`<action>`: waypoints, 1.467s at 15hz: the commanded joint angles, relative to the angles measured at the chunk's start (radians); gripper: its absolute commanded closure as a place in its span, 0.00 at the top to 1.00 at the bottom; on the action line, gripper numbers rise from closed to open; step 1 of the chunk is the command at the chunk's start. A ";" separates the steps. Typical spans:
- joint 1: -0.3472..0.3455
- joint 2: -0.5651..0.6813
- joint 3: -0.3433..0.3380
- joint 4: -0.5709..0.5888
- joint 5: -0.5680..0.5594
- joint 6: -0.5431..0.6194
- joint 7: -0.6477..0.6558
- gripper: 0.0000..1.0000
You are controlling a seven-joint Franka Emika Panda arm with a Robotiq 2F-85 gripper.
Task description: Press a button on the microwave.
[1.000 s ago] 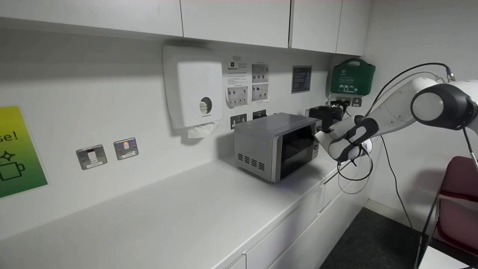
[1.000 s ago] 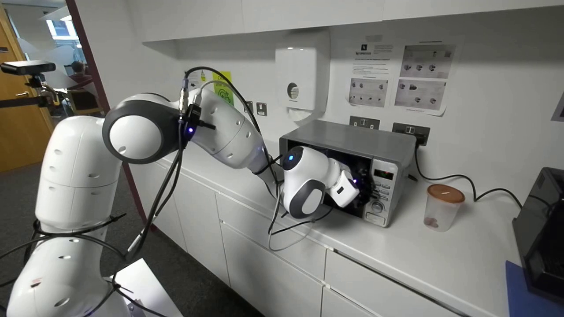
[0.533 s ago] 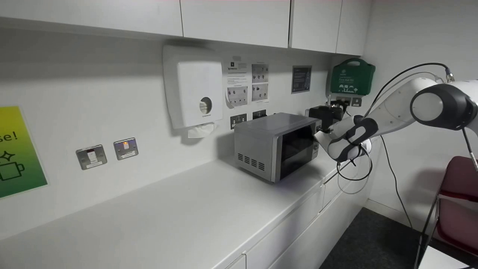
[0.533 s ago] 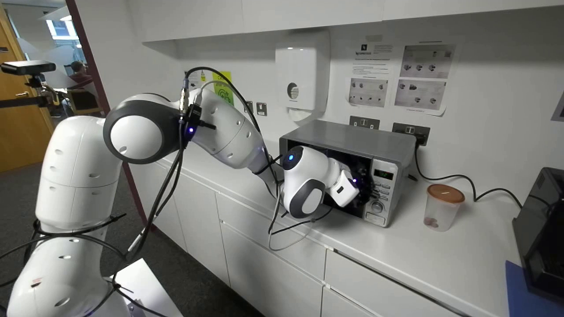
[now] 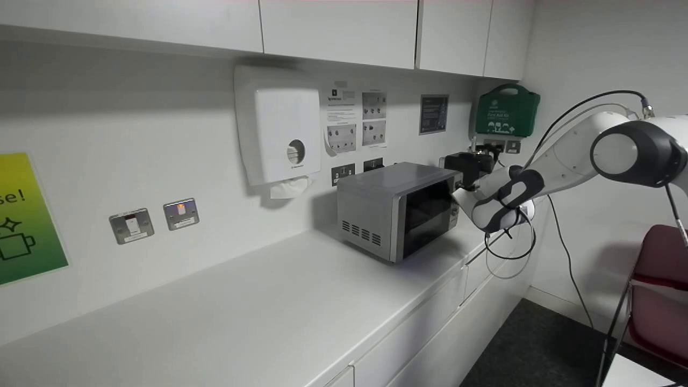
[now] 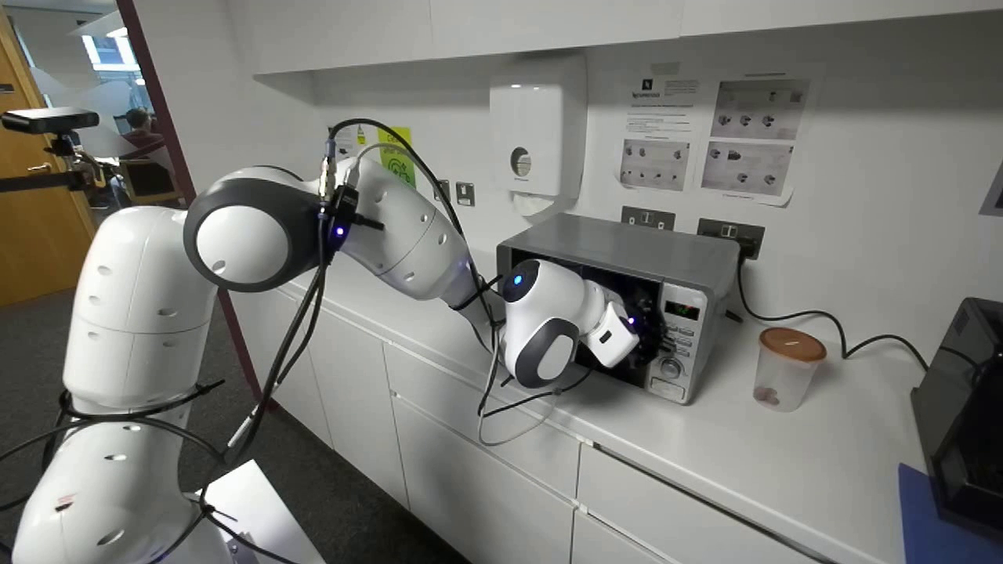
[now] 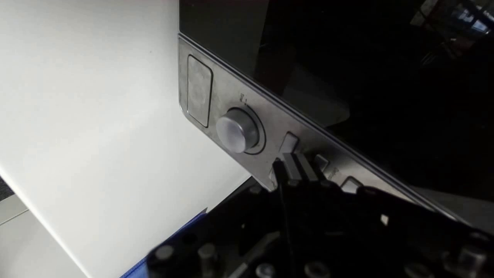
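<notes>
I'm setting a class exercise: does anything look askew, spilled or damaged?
One small thing: the printed notice beside the towel dispenser has its lower left corner curling off the wall instead of lying flat. No spill or damage shows.

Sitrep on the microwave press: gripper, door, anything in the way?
Gripper shut, fingertips at the buttons; contact unclear. Microwave: door closed, display lit. Dial juts out alongside; nothing visibly blocking.

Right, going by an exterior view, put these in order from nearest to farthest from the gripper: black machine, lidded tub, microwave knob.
In an exterior view:
1. Knob: on the microwave, just below the gripper.
2. Lidded tub: to the picture's right of the microwave.
3. Black machine: past the tub, at the picture's right edge.
</notes>
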 commanded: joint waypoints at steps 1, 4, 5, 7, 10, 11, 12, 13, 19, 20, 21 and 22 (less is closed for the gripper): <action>0.000 0.003 0.003 0.043 -0.001 0.000 -0.017 0.00; -0.003 -0.001 0.007 0.053 -0.009 0.000 -0.024 0.00; -0.005 -0.004 0.011 0.055 -0.012 0.000 -0.027 0.00; -0.006 -0.007 0.012 0.059 -0.010 0.000 -0.039 0.00; -0.008 -0.005 0.011 0.059 -0.005 0.003 -0.046 0.00; -0.008 -0.006 0.011 0.057 -0.004 0.003 -0.046 0.00; -0.009 -0.006 0.011 0.055 -0.004 0.003 -0.045 0.00; -0.007 -0.005 0.009 0.053 -0.002 0.003 -0.046 0.00; -0.002 -0.012 0.011 0.037 -0.005 0.003 -0.053 0.00; -0.002 -0.011 0.010 0.039 -0.004 0.003 -0.053 0.00; -0.002 -0.012 0.010 0.039 -0.003 0.003 -0.052 0.00; -0.002 -0.012 0.011 0.039 -0.003 0.003 -0.052 0.00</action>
